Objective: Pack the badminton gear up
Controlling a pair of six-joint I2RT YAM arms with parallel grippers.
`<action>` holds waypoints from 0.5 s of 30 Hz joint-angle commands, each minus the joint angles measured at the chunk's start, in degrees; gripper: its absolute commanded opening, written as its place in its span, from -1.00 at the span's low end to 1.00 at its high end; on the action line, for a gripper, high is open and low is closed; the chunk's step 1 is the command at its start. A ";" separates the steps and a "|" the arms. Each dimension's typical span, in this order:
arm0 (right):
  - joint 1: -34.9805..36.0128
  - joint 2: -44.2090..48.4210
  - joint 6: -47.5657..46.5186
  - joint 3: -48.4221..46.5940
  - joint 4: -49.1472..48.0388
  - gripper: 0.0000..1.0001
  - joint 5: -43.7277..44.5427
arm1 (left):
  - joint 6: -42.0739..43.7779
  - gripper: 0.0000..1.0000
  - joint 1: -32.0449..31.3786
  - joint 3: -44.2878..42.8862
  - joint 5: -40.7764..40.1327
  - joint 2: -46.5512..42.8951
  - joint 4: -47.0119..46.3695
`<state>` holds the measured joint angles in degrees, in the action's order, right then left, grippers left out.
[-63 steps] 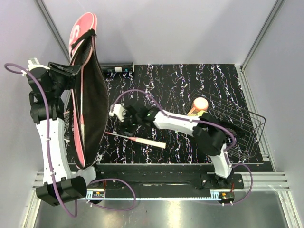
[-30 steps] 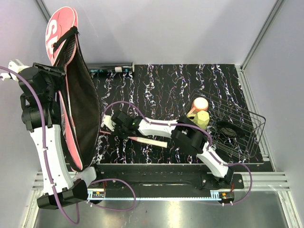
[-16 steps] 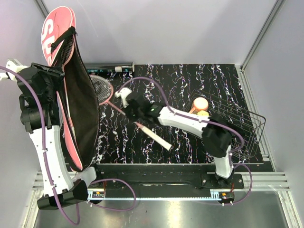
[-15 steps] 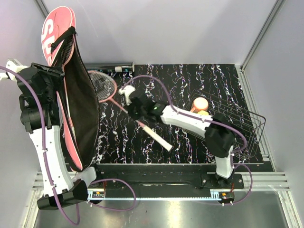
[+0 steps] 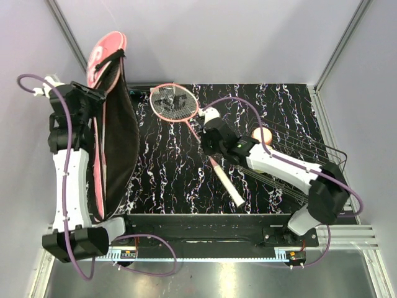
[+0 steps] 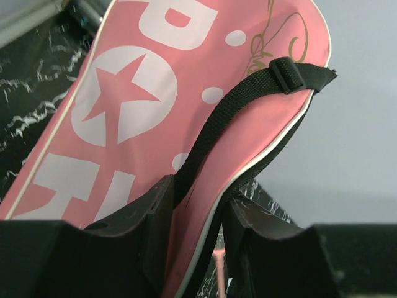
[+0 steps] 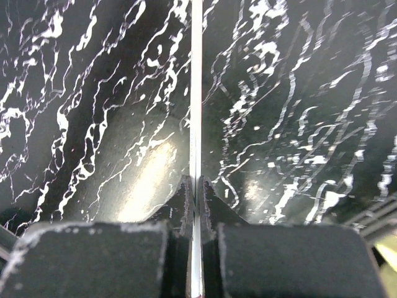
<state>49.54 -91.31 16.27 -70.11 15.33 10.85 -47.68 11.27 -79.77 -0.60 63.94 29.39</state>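
Note:
My left gripper [image 5: 93, 94] holds the long pink "SPORT" racquet cover [image 5: 115, 146] upright at the table's left, its black inside facing right. In the left wrist view the gripper [image 6: 198, 211] is shut on the cover's edge [image 6: 142, 105], next to the black strap [image 6: 217, 127]. My right gripper [image 5: 208, 134] is shut on the thin shaft of a pink-red racquet [image 5: 174, 102]. The racquet's head lies at the back middle and its white handle [image 5: 229, 186] points to the near right. The right wrist view shows the gripper [image 7: 195, 186] pinching the pale shaft [image 7: 196, 93] above the black marbled table [image 7: 93, 93].
A black wire basket [image 5: 313, 164] lies at the right, under my right arm. A yellow-green cup with a peach lid [image 5: 261, 135] stands at its left rim. Grey walls close the back and sides.
My right gripper has carried the racquet from the near left to the back middle, turning its head out from behind the cover. The left arm has tilted the cover's top rightwards.

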 commanded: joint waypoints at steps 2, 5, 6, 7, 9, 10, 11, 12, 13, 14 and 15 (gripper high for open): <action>-0.41 9.64 -4.40 -0.39 1.01 -1.00 8.83 | 0.48 -1.00 -3.09 4.43 3.94 4.61 -6.18; -0.32 12.90 -5.81 0.49 2.59 -1.00 8.40 | 0.48 -1.00 -5.55 8.12 4.55 6.89 -10.04; -0.32 13.43 -5.90 0.41 3.82 -1.00 7.96 | 0.57 -1.00 -6.16 8.83 4.90 7.59 -11.09; -0.15 14.31 -6.16 0.32 4.44 -1.00 7.43 | 0.75 -1.00 -7.39 9.27 5.17 8.99 -12.58; -0.06 15.63 -6.17 0.32 5.75 -1.00 6.99 | 0.23 -1.00 -8.10 10.86 7.18 10.75 -14.09; 0.03 16.24 -6.08 0.58 5.94 -1.00 6.90 | -0.22 -1.00 -8.36 11.38 8.06 12.33 -15.31; 0.12 17.21 -5.99 0.93 6.46 -1.00 6.81 | -0.57 -1.00 -8.28 12.17 9.64 13.13 -15.76; 0.21 17.65 -6.16 0.94 7.60 -1.00 5.68 | -1.44 -1.00 -8.28 12.35 10.26 13.83 -15.76; 0.56 18.00 -6.60 1.02 8.22 -1.00 4.89 | -1.80 -1.00 -8.37 12.53 10.88 15.15 -16.29; 0.73 18.44 -7.04 1.29 8.57 -1.00 3.92 | -2.15 -1.00 -8.37 12.79 11.58 15.77 -16.55; 1.26 18.79 -7.48 1.55 9.27 -1.00 4.35 | -2.41 -1.00 -8.71 12.88 11.59 16.12 -16.90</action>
<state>49.58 -75.48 11.03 -68.84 23.68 16.88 -47.53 2.94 -66.59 6.85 79.48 21.45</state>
